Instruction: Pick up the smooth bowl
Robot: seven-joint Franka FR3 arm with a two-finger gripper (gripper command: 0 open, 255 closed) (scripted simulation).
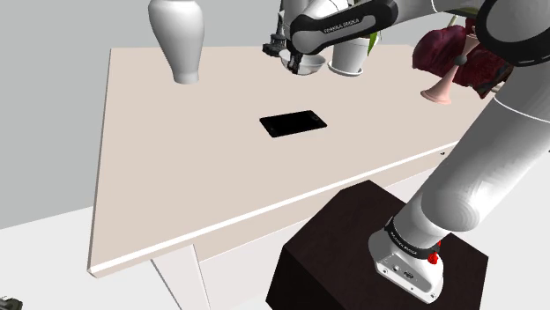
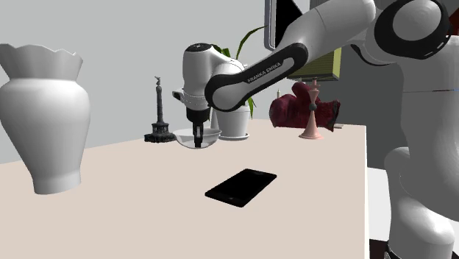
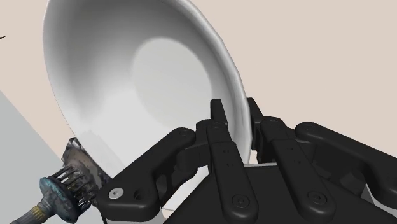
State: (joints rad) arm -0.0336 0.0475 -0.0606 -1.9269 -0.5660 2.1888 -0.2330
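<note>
Bowl (image 3: 146, 70): smooth, plain white, shallow.

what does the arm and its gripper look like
The arm is built from glossy white rounded links, with black bands at the joints. One black band carries white FRANKA EMIKA lettering. The gripper is all black, with two blocky fingers and round screw heads set into its body.
</note>
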